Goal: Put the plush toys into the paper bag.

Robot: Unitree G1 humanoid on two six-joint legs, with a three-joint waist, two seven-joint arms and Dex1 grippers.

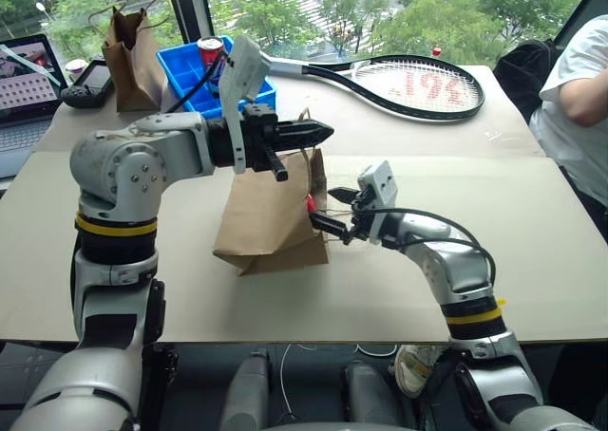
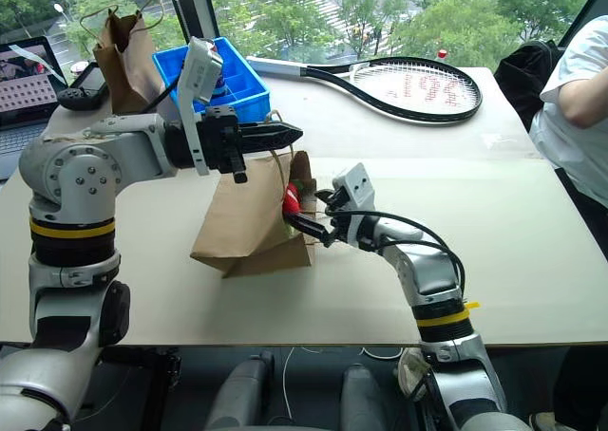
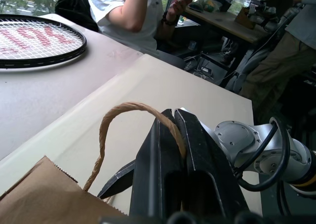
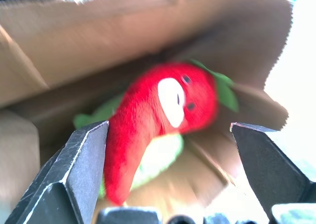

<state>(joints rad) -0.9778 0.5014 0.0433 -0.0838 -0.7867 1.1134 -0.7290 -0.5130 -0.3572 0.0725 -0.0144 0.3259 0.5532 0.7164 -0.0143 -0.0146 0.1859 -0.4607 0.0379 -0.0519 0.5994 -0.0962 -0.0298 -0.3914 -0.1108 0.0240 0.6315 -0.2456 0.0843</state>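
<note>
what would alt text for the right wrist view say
A red chili plush toy with a green leafy top lies inside the open paper bag, a green toy under it. The right gripper is open, fingers apart on either side.

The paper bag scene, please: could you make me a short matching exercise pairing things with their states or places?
Things:
1. left gripper
2. right gripper
3. red chili toy
4. tennis racket

States:
a. lying flat on the table behind the bag
b. open at the bag's mouth
c. shut on the bag's handle
d. in the mouth of the paper bag

Pairs: 1-c, 2-b, 3-d, 4-a
</note>
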